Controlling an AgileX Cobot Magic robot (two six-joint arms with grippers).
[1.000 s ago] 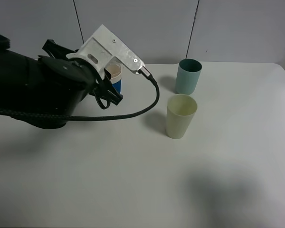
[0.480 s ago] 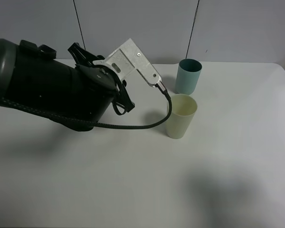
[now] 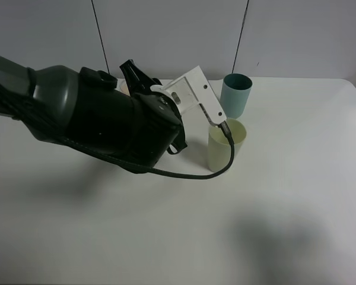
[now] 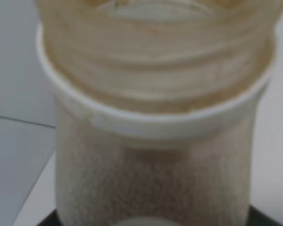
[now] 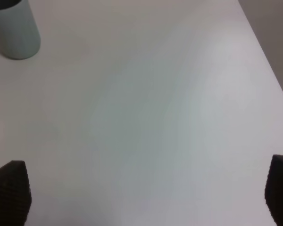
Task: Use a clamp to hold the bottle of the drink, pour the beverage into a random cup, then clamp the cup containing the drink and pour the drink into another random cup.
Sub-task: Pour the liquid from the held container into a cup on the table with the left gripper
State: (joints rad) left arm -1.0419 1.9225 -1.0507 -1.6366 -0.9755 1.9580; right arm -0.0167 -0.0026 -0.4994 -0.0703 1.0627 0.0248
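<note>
- The left arm, a bulky black limb, reaches in from the left side of the white table and stretches across towards the middle, slanting down to the tabletop.
- At its end the left gripper carries a white metal camera bracket. The bracket's outer corner sits right by the rim of the pale yellow-green tapered plastic tumbler.
- A black braided cable runs from that corner, crosses in front of the tumbler's rim and loops back under the arm.
- The left gripper's fingers are clamped on the small translucent plastic bottle. In the left wrist view its wide threaded neck and white collar ring fill the picture, tinged brown.
- From the high camera the bottle is hidden behind the arm, so its tilt cannot be told.
- The plain teal plastic tumbler stands upright just behind the yellow-green one, apart from it, towards the wall.
- The right gripper hangs over bare table with its two dark fingertips spread wide and holding nothing. The teal tumbler shows at the far edge of its view.
</note>
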